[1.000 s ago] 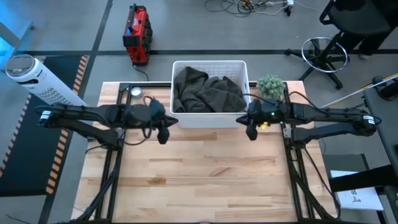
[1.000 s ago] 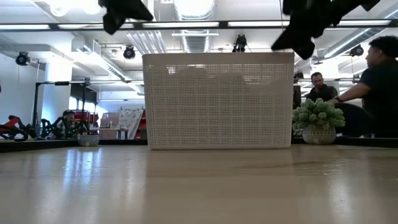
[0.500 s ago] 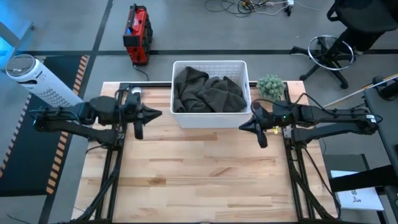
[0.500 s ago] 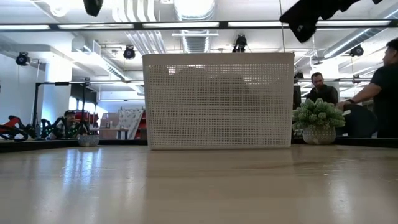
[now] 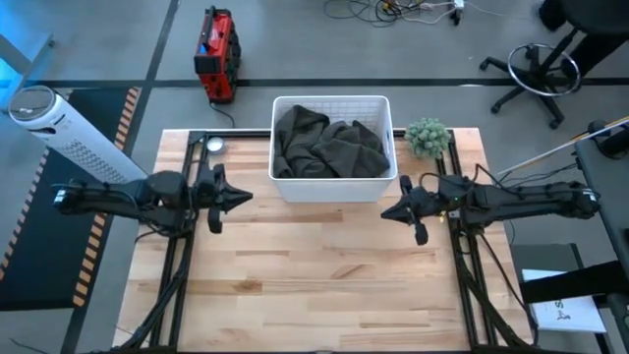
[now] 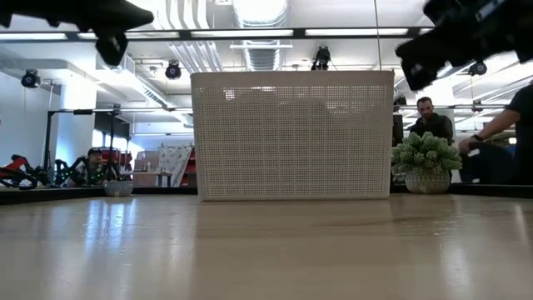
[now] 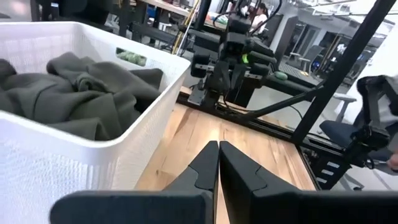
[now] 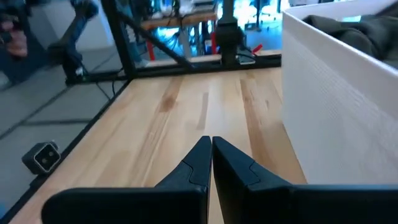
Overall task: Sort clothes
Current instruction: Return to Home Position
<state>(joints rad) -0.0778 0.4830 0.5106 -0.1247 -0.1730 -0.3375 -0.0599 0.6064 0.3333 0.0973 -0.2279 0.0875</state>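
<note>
The clothes (image 5: 329, 146) are an olive-grey heap lying inside the white lattice basket (image 5: 332, 187), which stands at the table's far middle. The left wrist view shows the heap (image 7: 81, 93) in folds below the basket's rim. My left gripper (image 5: 241, 197) hovers shut over the table, left of the basket's near corner, pointing level toward the right. My right gripper (image 5: 386, 212) hovers shut to the right of the basket's near side, pointing level toward the left. Neither has anything between its fingers (image 7: 218, 158) (image 8: 211, 155).
A small potted plant (image 5: 428, 136) stands to the right of the basket and a small round metal thing (image 5: 214, 146) to its left. Bare wooden table (image 5: 324, 275) stretches in front of the basket. People (image 6: 429, 117) sit beyond the table's far right.
Both grippers have drawn back from the basket's near corners, the left toward the table's left edge and the right toward its right edge. Each has turned somewhat and now points roughly level. Both have stayed shut; the clothes have not moved.
</note>
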